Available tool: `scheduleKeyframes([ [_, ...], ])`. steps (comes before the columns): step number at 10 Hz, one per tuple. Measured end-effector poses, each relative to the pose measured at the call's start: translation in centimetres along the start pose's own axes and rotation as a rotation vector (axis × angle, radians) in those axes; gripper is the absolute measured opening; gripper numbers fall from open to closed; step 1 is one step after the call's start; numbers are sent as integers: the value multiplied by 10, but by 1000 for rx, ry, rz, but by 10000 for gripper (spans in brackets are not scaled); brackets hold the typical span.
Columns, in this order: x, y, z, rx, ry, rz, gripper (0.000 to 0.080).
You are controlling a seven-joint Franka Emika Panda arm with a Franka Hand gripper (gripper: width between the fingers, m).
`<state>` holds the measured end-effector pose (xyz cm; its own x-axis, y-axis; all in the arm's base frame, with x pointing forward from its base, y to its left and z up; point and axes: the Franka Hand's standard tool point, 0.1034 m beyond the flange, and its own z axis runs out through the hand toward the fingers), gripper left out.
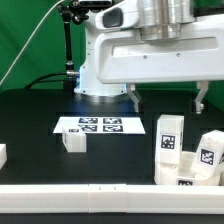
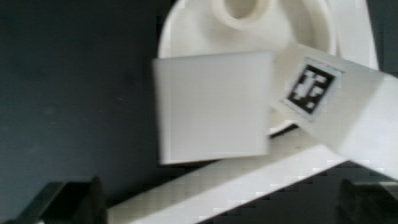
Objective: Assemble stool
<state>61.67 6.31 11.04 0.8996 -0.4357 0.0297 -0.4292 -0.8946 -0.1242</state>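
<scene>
while the arm is hovering over the cluster of white stool parts, sitting at about four o'clock from the marker board (image 1: 100, 125) in the exterior view, the gripper (image 2: 226, 198) is holding its jaws spread wide with nothing pinched between them. it is looking like a line-up for a pick: no part is showing as joined to another, so the stool is seeming hardly begun. the next move is calling for a straight drop so the fingers are straddling one piece only, the tagged piece (image 2: 317, 88), without nudging the plain block (image 2: 210, 105) just beside it or the slanting bar (image 2: 249, 180) lying nearer the fingertips. counting from the exterior view, i am seeing three tagged parts in the cluster: an upright leg (image 1: 168, 140), a neighbour (image 1: 210, 152) at its three o'clock and a low rounded part (image 1: 185, 180) at its five o'clock; one small block (image 1: 73, 140) at seven o'clock from the marker board; and a white sliver (image 1: 2, 155) at nine o'clock, cut off by the frame. the rounded part (image 2: 240, 20) in the wrist view may be the seat; i cannot tell.
</scene>
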Motion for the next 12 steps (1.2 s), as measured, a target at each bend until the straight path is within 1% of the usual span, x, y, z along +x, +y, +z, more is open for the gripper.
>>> scheduleKeyframes([
  [4, 1, 1, 2, 1, -2, -5, 649],
  [6, 4, 15, 12, -12, -7, -14, 649],
  [10, 2, 15, 21, -12, 1, -17, 649],
  [11, 1, 14, 21, -12, 0, -18, 525],
  [12, 0, 13, 22, -12, -1, -20, 375],
])
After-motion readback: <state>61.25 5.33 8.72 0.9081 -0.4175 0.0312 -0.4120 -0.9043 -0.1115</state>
